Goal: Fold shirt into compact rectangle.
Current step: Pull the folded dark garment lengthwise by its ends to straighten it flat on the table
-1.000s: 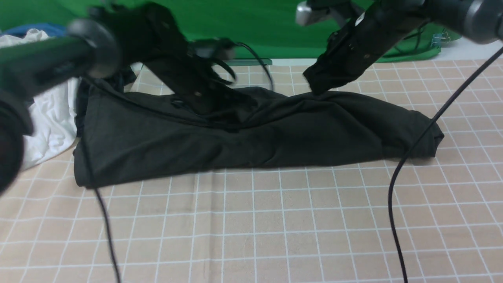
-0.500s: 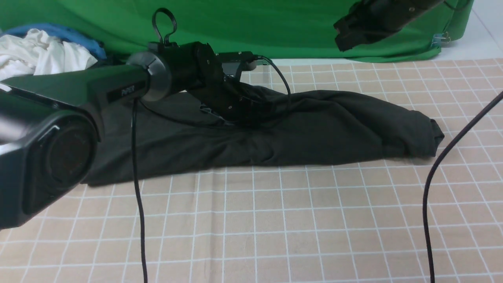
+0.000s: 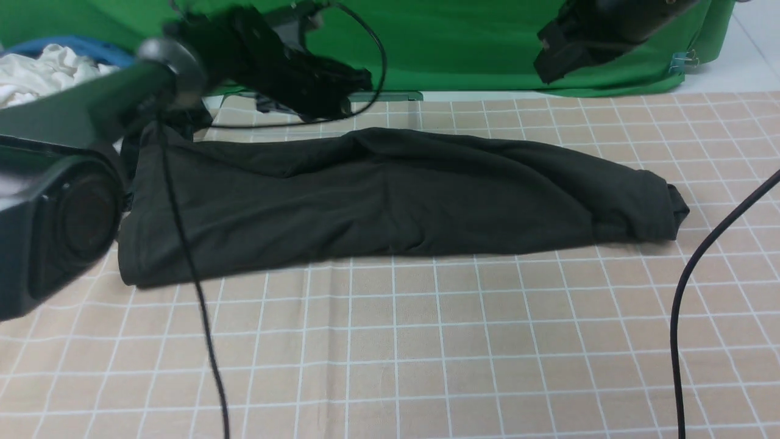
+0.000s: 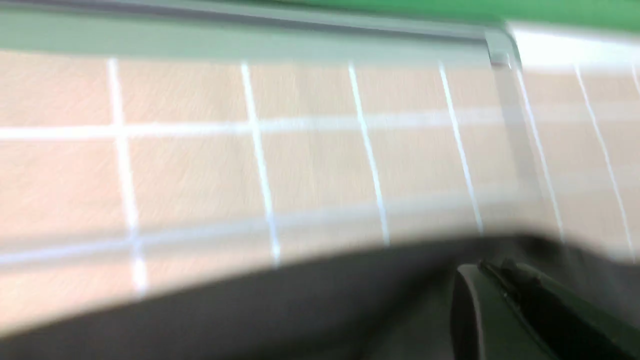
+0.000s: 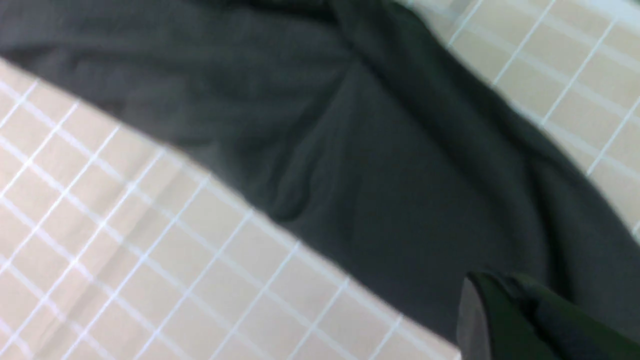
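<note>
No legible text or labels, shirt (image 3: 390, 201) surface plain black

Matt black cloth shirt (image 3: 390, 195) on smooth checked tablecloth (image 3: 426, 341).

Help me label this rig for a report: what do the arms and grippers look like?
The left arm is a matte black tube with a grey metal ring and a large round-capped housing. The left gripper and right gripper are blocky and black. Thin black cables hang on both sides.

left gripper (image 3: 353, 84) lifted off shirt (image 3: 390, 201), right gripper (image 3: 550, 58) raised
</note>
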Motion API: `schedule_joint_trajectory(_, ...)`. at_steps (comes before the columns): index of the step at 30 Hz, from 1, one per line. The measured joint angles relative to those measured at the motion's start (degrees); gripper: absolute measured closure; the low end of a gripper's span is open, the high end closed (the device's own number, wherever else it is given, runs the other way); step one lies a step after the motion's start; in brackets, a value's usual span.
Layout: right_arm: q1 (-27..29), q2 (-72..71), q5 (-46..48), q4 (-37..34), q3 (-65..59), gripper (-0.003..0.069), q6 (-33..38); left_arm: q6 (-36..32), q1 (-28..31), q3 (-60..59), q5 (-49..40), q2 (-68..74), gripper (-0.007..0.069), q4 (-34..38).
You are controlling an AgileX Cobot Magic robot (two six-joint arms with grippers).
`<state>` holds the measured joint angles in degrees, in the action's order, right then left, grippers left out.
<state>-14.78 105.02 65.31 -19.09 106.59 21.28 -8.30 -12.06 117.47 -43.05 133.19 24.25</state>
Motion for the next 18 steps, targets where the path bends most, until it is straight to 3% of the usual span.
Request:
schedule_joint_trajectory(6,0.00,-0.04,3.99,6.87,0.00,0.0624,-2.52,-1.21,1.08,2.23,-18.25,-7.27,0.0606,-7.60)
schedule_joint_trajectory(8,0.00,-0.24,4.25,13.41,-0.14,0.0624,-6.10,-0.54,1.20,-1.31,-22.55,-12.83,0.0606,-12.65)
schedule_joint_trajectory(12,1.24,-1.76,4.21,19.09,-3.66,0.0624,-7.97,1.92,1.20,-15.04,-22.49,-23.13,0.0606,-18.67)
schedule_joint_trajectory(18,6.78,-2.76,4.55,19.09,-11.85,0.0624,-8.74,10.20,6.11,-39.78,-17.13,-38.08,0.0606,-21.41)
